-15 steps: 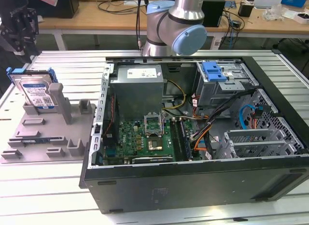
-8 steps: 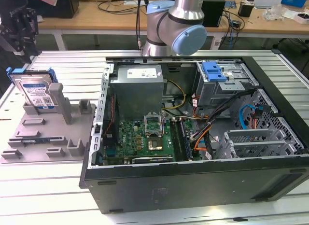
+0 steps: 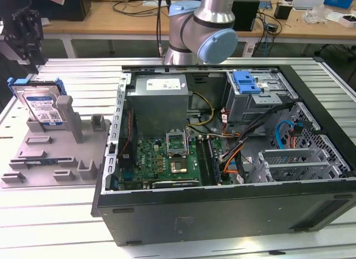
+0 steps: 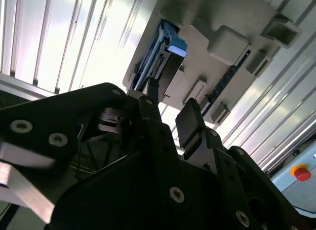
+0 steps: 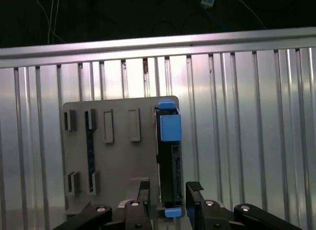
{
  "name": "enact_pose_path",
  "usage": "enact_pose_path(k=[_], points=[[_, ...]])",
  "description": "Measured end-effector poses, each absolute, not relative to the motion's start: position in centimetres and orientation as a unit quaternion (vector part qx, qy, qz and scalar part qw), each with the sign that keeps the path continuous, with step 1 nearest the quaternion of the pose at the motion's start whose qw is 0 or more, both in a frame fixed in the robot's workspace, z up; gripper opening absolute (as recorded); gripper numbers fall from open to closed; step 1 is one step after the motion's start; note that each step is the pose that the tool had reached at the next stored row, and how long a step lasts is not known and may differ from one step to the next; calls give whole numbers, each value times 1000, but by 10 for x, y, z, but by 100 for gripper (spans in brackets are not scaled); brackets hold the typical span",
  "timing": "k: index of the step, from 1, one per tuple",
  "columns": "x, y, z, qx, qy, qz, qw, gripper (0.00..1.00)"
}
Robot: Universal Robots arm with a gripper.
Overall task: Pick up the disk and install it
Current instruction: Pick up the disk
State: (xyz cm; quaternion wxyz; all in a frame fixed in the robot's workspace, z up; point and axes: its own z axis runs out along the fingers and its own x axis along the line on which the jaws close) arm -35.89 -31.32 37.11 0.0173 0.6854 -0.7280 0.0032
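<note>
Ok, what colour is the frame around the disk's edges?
Blue. The frame on the disk shows best in the first wrist view.

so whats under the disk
The disk stands on edge in a grey fixture plate, which lies on the ribbed metal table. The disk and the plate's posts cover where its lower edge rests.
</note>
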Motion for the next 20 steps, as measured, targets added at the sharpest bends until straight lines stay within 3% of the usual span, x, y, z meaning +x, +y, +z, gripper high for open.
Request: enact_pose_path(k=[20], points=[[-391,-303,369,706,-708,8,15,42]])
